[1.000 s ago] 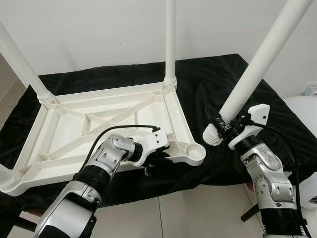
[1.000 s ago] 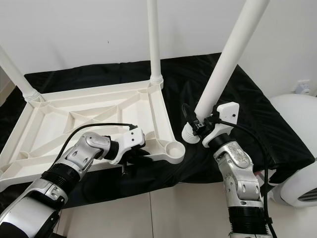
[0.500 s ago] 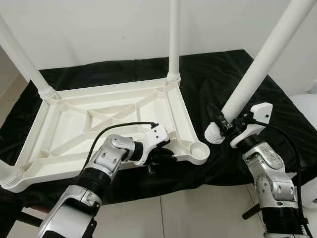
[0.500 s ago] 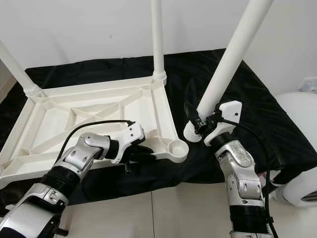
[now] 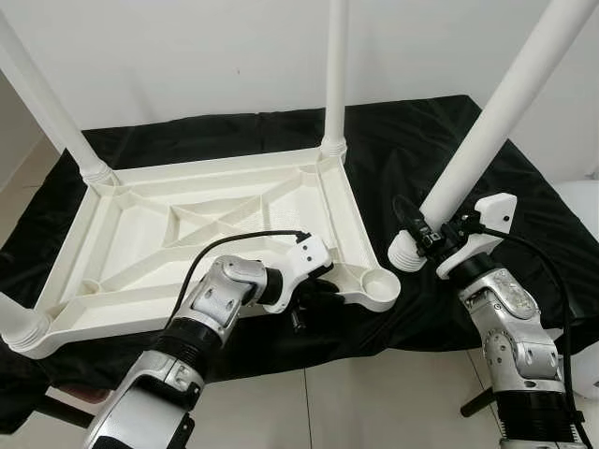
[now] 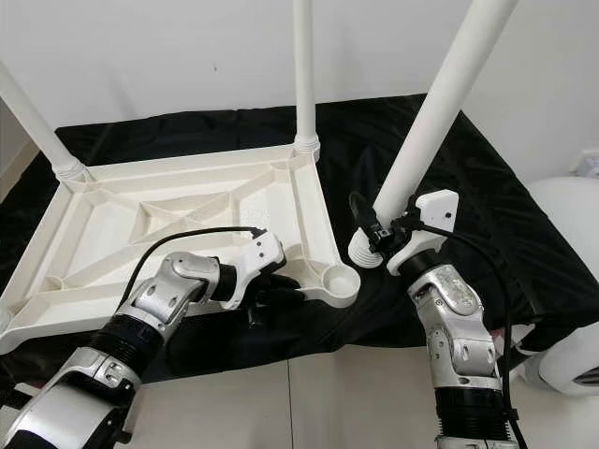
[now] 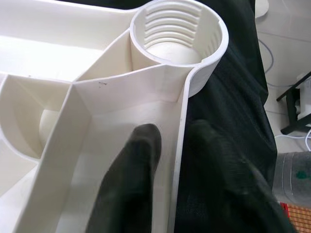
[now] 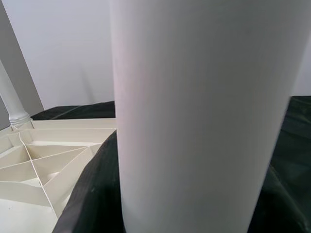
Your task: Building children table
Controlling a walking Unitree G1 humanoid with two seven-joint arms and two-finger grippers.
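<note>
A white plastic table top (image 5: 187, 229) lies upside down on a black cloth (image 5: 412, 150). Three white legs stand in its corners: far left (image 5: 42, 103), far middle (image 5: 335, 75) and near left (image 5: 14, 323). The near right socket (image 5: 379, 285) is empty. My left gripper (image 5: 307, 296) is open around the near rim beside that socket, one finger (image 7: 129, 179) inside the rim and one outside. My right gripper (image 5: 426, 239) is shut on the fourth leg (image 5: 496, 112), which tilts up to the right, its ribbed end (image 5: 407, 254) just right of the socket.
The cloth-covered surface ends close in front of me, with tiled floor (image 5: 374, 393) below. A white rounded object (image 6: 562, 234) stands at the right. A pale wall (image 5: 187, 56) rises behind the cloth.
The whole picture has shifted a little to the right. The leg's ribbed end and the empty socket stand slightly closer together. My right grip is unchanged.
</note>
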